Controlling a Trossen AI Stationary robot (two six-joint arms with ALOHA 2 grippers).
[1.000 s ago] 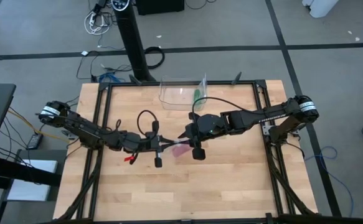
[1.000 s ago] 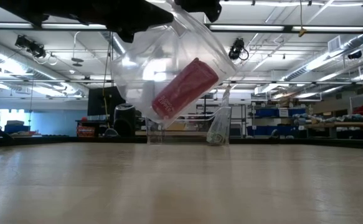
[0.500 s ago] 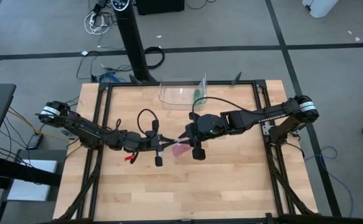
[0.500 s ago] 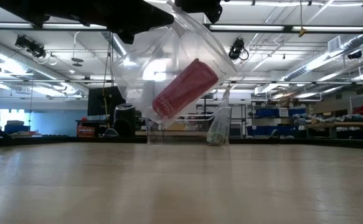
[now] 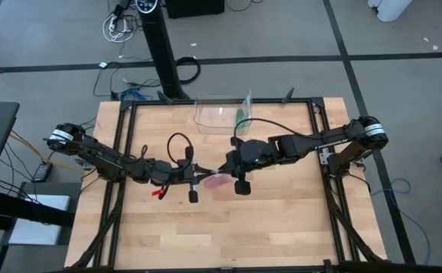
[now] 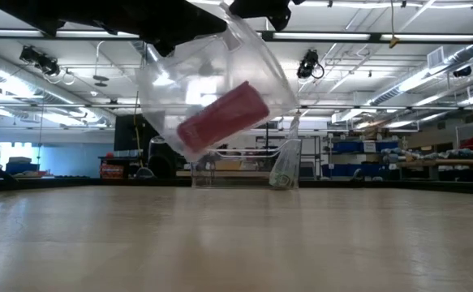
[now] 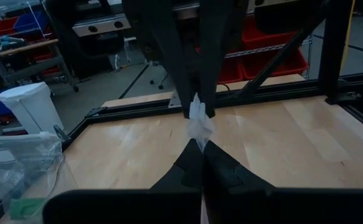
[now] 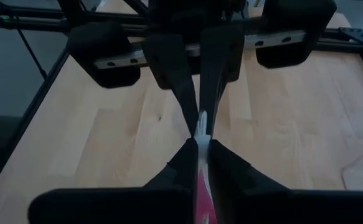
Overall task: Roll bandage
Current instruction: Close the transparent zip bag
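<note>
A clear plastic bag (image 6: 212, 73) hangs above the middle of the table with the bandage, a pink roll (image 6: 222, 119), lying slanted inside it. My left gripper (image 5: 203, 177) and my right gripper (image 5: 222, 168) meet tip to tip over the bag's top, and each is shut on its plastic. In the high view the roll shows only as a pink patch (image 5: 217, 180) under the fingertips. The bag's bottom stays well clear of the wooden table top (image 6: 236, 235). My left gripper pinches a crumpled bit of the bag's top edge (image 7: 199, 126) between its two fingers, coming in level from the table's left. The bag hangs below, clear of the table. My right gripper pinches the same bunched top edge (image 8: 201, 132) between its two fingers, slanting down from the table's right. Pink (image 8: 203, 186) shows just below its fingers.
A clear container (image 5: 222, 112) stands at the table's far edge, with a small green item (image 5: 241, 115) at its right end. A black frame (image 5: 321, 152) borders the table. Bare wood lies toward the near edge.
The bag has swung under the two grippers. The pink roll inside it has tipped from a steep slant to lie closer to level, and in the low view it has shifted a little to the left. Both arms have stayed in place.
</note>
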